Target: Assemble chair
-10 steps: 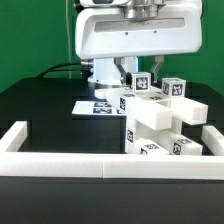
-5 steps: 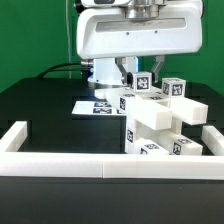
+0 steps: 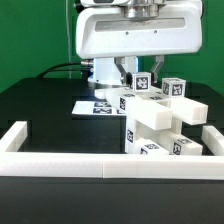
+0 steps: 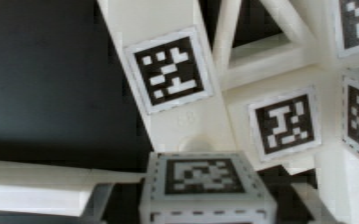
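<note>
The chair (image 3: 162,122) stands as a chunky cluster of white tagged slabs and bars at the exterior view's right of centre. Over its top, my gripper (image 3: 143,80) hangs under the big white hand. It is shut on a small white tagged chair block (image 3: 143,84) that touches the cluster. In the wrist view that block (image 4: 201,178) fills the gap of my gripper (image 4: 201,200), with a grey finger (image 4: 115,196) pressed on each side. Beyond it run a long tagged bar (image 4: 165,70) and another tagged piece (image 4: 284,122). How the block seats in the cluster is hidden.
The marker board (image 3: 98,104) lies flat on the black table behind the chair, toward the exterior view's left. A long white border rail (image 3: 90,166) runs along the front, with side rails running back at both ends (image 3: 14,135). A green backdrop stands behind.
</note>
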